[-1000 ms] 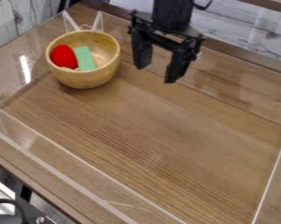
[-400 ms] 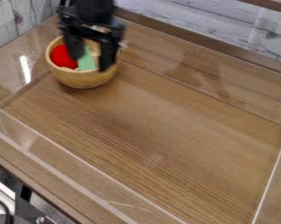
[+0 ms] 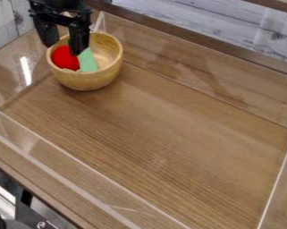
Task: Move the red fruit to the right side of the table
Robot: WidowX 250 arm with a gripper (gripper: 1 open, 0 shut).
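The red fruit lies inside a wooden bowl at the far left of the table, next to a flat green piece. My gripper hangs over the bowl's back left rim, pointing down, open, with nothing between its black fingers. One finger's tip overlaps the top of the red fruit in the picture; whether it touches I cannot tell.
Low clear acrylic walls edge the tabletop. A grey plank wall rises behind the table. The wood surface stretches from the bowl to the right wall.
The gripper has swept from the back middle of the table to the left, past the bowl's centre to its back left rim. It stayed open. The bowl and its contents have not moved.
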